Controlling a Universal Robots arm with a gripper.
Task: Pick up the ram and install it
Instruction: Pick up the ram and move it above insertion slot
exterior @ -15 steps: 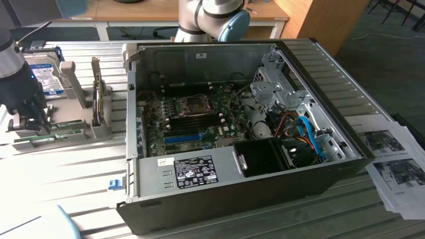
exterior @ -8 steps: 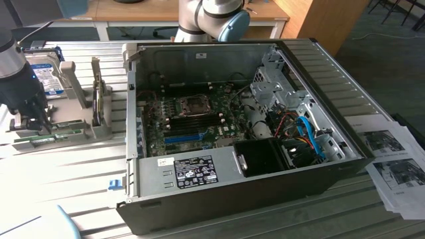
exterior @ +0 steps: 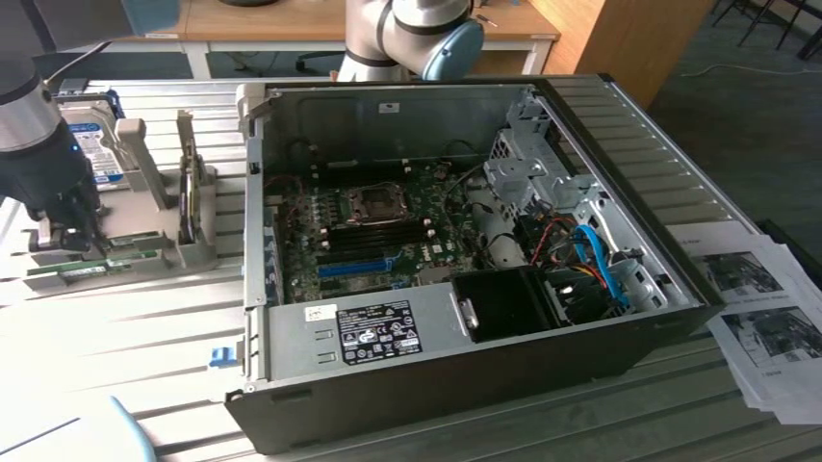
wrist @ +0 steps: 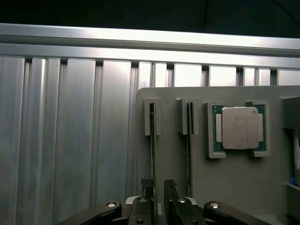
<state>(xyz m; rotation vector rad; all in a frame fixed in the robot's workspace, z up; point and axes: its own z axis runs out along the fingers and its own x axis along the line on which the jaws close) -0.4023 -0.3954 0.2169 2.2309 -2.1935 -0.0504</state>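
Two thin green ram sticks stand on edge in slots of a grey holder [wrist: 234, 178]. My gripper [wrist: 158, 185] is low over the first ram stick [wrist: 153, 140], with a fingertip on each side of it and a gap still showing on one side, so the jaws are open. The second ram stick [wrist: 189, 140] stands one slot over. In the exterior view, my gripper [exterior: 64, 231] hangs over the holder [exterior: 141, 245] at that view's left, and the green ram [exterior: 96, 273] lies along the holder's front. The open computer case [exterior: 449, 385] holds the motherboard [exterior: 372, 231].
A processor chip [wrist: 240, 127] sits in a pocket of the holder beside the ram slots. A silver hard drive [exterior: 96, 144] stands upright behind the gripper. Printed sheets [exterior: 757, 318] lie at the exterior view's right. The table is ribbed aluminium [wrist: 70, 140].
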